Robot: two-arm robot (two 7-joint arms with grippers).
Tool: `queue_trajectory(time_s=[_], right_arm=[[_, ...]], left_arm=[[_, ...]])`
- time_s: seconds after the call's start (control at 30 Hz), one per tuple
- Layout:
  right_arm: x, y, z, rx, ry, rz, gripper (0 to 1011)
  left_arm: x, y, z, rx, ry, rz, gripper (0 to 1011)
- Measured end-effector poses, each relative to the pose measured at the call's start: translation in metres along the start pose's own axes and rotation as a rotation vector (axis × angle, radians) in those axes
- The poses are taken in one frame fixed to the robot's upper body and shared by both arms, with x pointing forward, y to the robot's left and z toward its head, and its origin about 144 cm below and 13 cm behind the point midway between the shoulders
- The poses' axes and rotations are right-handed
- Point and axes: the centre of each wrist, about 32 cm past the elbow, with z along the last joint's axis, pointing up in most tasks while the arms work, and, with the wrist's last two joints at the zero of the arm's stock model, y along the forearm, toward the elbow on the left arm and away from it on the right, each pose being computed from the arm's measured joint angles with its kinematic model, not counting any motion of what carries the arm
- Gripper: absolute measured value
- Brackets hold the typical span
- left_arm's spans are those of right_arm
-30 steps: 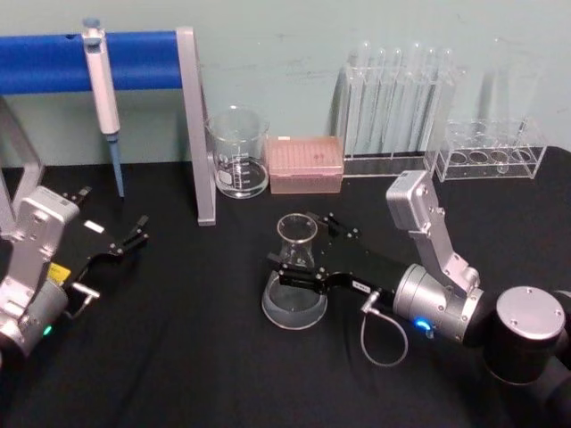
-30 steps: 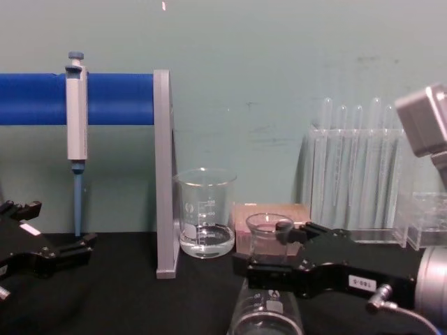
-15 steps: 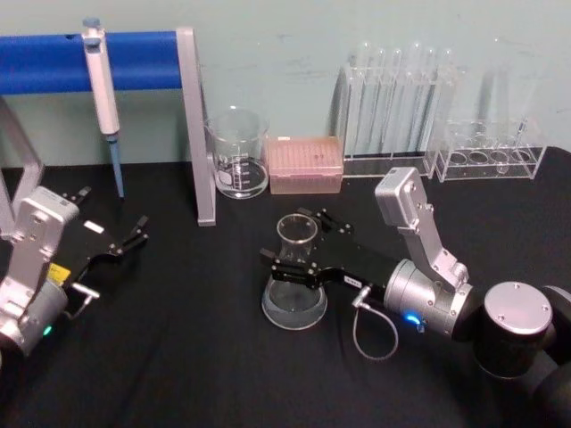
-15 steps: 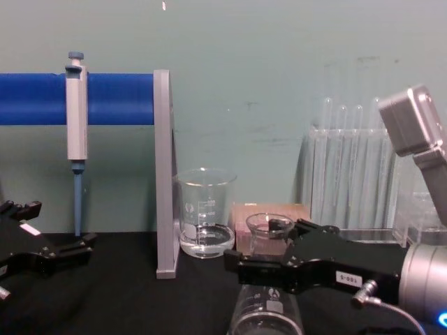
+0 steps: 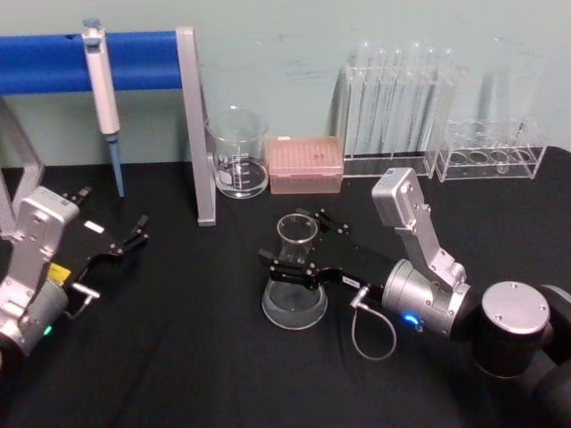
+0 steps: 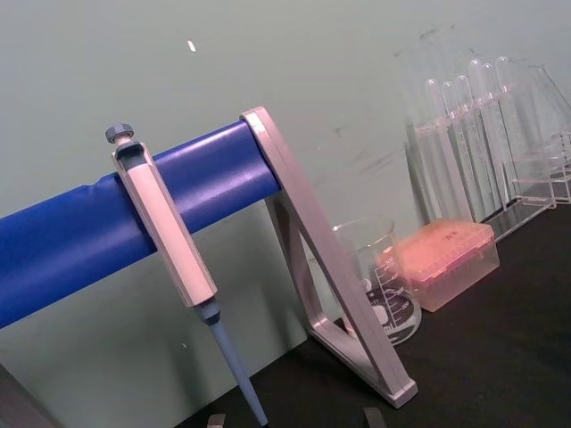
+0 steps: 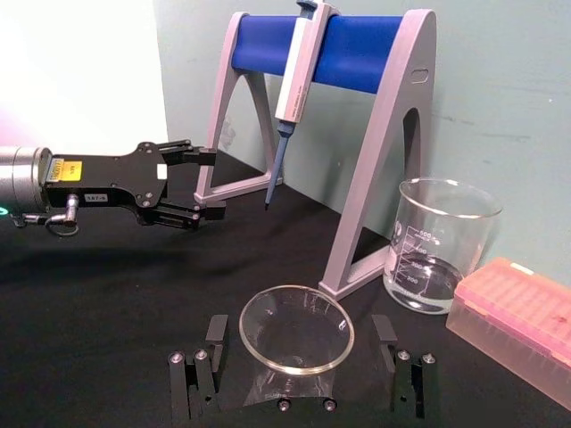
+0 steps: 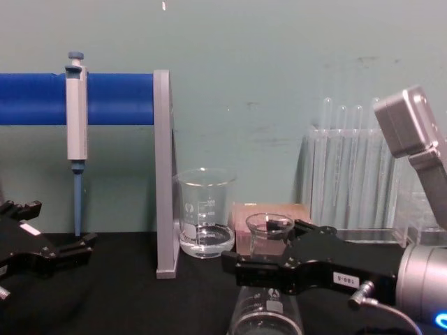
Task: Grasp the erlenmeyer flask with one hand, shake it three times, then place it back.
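The black table (image 5: pixel 178 357) bears the erlenmeyer flask (image 5: pixel 293 303), beaker (image 5: pixel 239 160), pink box (image 5: pixel 305 164), tube racks (image 5: pixel 397 107) and stand (image 5: pixel 194 134).

Black right tool (image 5: pixel 290 239), silver-grey wrist (image 5: pixel 419 301), grey cable loop (image 5: pixel 370 334), white number label (image 8: pixel 340 278)

Erlenmeyer flask (image 8: pixel 267 315) base beyond chest view's edge

pale green wall (image 8: pixel 279 70), black tabletop (image 5: pixel 196 357)
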Motion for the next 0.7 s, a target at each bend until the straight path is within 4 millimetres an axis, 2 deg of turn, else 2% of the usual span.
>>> queue_trajectory(time_s=[0.2,0.37,0.7], right_arm=[[0.0001,-0.0001,0.0000,0.000,0.000,0.000,1000],[0.0002,-0.0004,-0.0001,0.000,0.001,-0.001,934],[0.0004,-0.0006,0.0001,0.001,0.001,-0.002,639]], left_arm=[[0.0000,0.0000,0.0000,0.000,0.000,0.000,1001],[0.0000,0.0000,0.0000,0.000,0.000,0.000,1001],[0.0000,0.0000,0.0000,0.000,0.000,0.000,1001]])
